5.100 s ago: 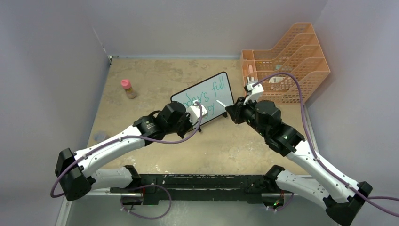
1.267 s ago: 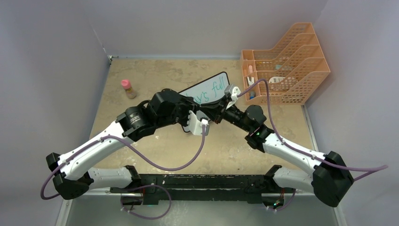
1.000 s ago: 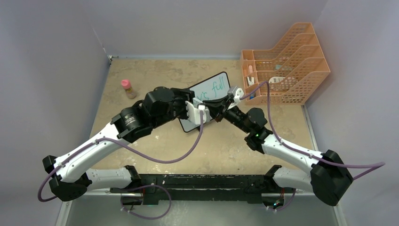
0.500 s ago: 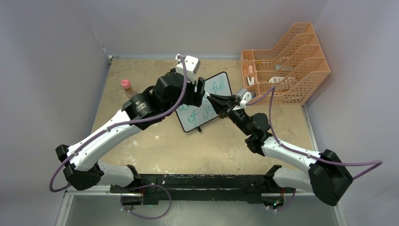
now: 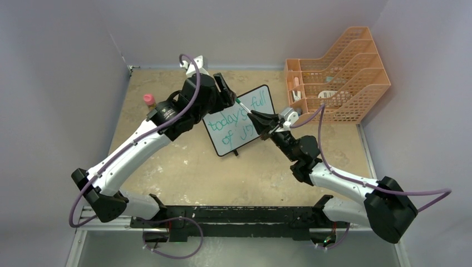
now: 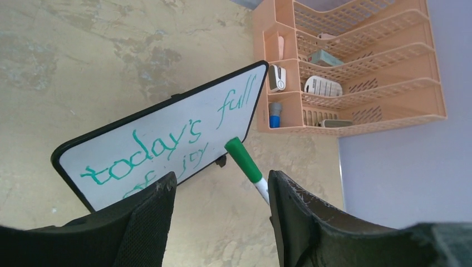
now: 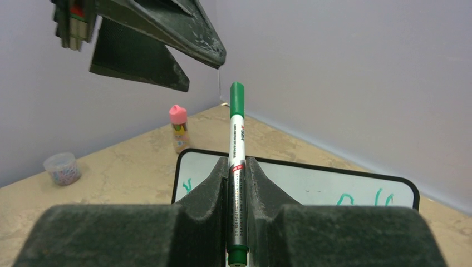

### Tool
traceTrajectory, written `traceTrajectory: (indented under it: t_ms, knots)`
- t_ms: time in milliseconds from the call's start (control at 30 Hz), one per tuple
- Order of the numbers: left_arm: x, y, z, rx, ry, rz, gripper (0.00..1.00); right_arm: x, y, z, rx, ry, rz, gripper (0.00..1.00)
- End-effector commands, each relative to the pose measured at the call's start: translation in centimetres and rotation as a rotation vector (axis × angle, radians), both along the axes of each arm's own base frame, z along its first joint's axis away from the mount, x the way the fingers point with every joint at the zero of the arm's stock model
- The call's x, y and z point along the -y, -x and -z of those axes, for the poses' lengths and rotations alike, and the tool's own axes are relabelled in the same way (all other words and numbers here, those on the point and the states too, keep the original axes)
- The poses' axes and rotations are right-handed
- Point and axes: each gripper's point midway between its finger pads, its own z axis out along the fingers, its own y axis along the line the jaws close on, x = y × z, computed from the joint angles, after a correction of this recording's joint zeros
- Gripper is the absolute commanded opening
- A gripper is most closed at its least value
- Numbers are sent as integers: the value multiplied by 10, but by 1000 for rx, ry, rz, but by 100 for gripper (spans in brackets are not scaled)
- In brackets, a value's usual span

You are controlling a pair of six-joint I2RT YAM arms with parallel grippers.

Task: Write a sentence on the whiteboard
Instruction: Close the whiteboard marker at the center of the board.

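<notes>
The whiteboard (image 5: 240, 123) stands tilted on the table with green writing, "today's full of joy" (image 6: 167, 139). My right gripper (image 5: 260, 118) is shut on a green marker (image 7: 236, 130) with its green cap on, held in front of the board and pointing up and left. My left gripper (image 5: 228, 94) is open by the board's upper left edge. In the left wrist view the marker's capped end (image 6: 243, 159) lies between its fingers (image 6: 142, 219), nearer the right one and apart from both. In the right wrist view the left gripper's fingers (image 7: 167, 33) hang just above the cap.
An orange mesh file rack (image 5: 337, 72) with small items stands at the back right, close to the board. A pink-capped bottle (image 5: 151, 104) stands at the back left. A small round container (image 7: 61, 168) sits on the table on the left. Grey walls close in the table.
My left arm has swung from in front of the board up and back to its upper left edge, uncovering the writing. My right gripper has stayed by the board with the marker.
</notes>
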Motion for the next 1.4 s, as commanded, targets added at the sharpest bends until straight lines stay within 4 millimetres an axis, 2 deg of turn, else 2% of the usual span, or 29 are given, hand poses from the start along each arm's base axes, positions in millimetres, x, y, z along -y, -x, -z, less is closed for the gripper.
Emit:
traceTrajectory:
  t_ms: [0,333,400,567,867,967,1233,1367]
  knots:
    - [7,-9,-24,6,229,-35,58,6,6,-28,100,-52,23,0]
    - [28,-17,-19,-74,316,-10,50,3,7,-24,125,-7,70,0]
    - [30,-17,-11,-101,321,-15,50,3,8,-24,127,-10,77,0]
    - [28,-16,3,-143,330,-48,48,2,10,-24,134,-6,90,0]
    - [23,-25,4,-133,353,-102,41,0,13,-24,141,-5,98,0]
    - [24,-26,6,-136,362,-105,34,1,13,-24,143,-4,104,0]
    - [29,-23,18,-180,385,-98,2,3,14,-28,148,-19,118,0]
    - [29,-18,24,-208,411,-98,0,6,14,-31,151,-37,134,0]
